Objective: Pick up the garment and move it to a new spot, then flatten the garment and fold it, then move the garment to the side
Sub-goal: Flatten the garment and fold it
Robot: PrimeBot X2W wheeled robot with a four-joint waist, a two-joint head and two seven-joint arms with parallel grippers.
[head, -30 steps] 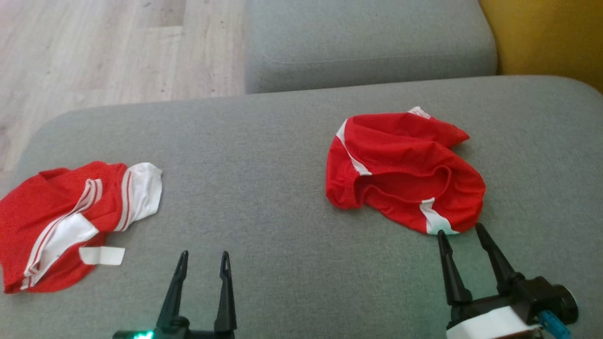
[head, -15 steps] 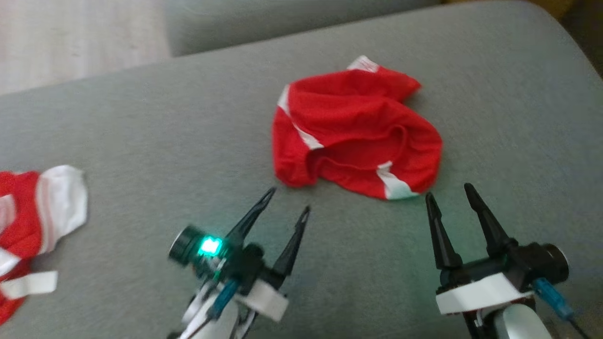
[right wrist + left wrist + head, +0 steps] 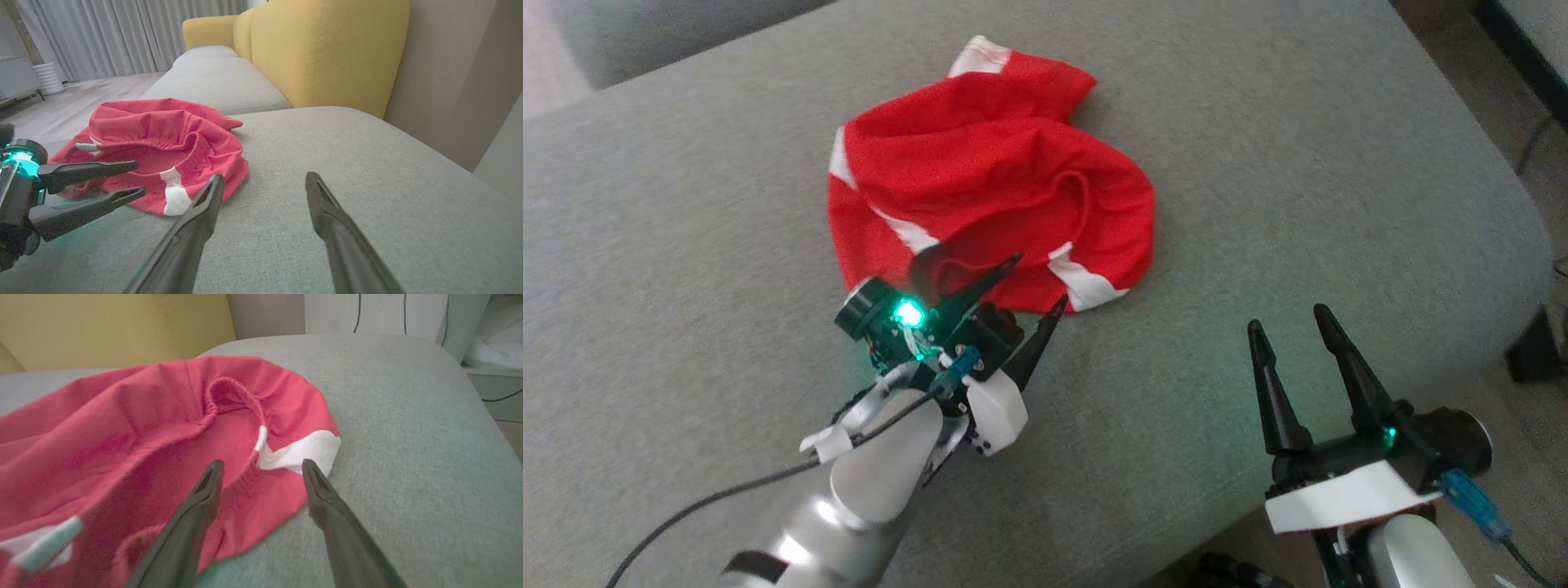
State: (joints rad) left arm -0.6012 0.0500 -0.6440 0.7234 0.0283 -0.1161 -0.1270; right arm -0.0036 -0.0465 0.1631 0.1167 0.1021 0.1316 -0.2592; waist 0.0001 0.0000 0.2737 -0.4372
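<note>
1. Head view: our left end effector (image 3: 1040, 278) is open and empty at the near hem of the crumpled red fabric garment with white side panels (image 3: 980, 171), which lies on the grey upholstered sofa cushion (image 3: 1258, 163). Our right end effector (image 3: 1285, 317), also open and empty, is well apart, off to the garment's right.
2. Left wrist view: the garment spreads ahead and to the left. Its gathered waistband (image 3: 229, 386) and a white panel (image 3: 302, 451) lie just beyond the spread fingers.
3. Right wrist view: the garment lies ahead and to the left, long axis roughly across our reach. We judge the left arm nearer and better placed to grasp.
</note>
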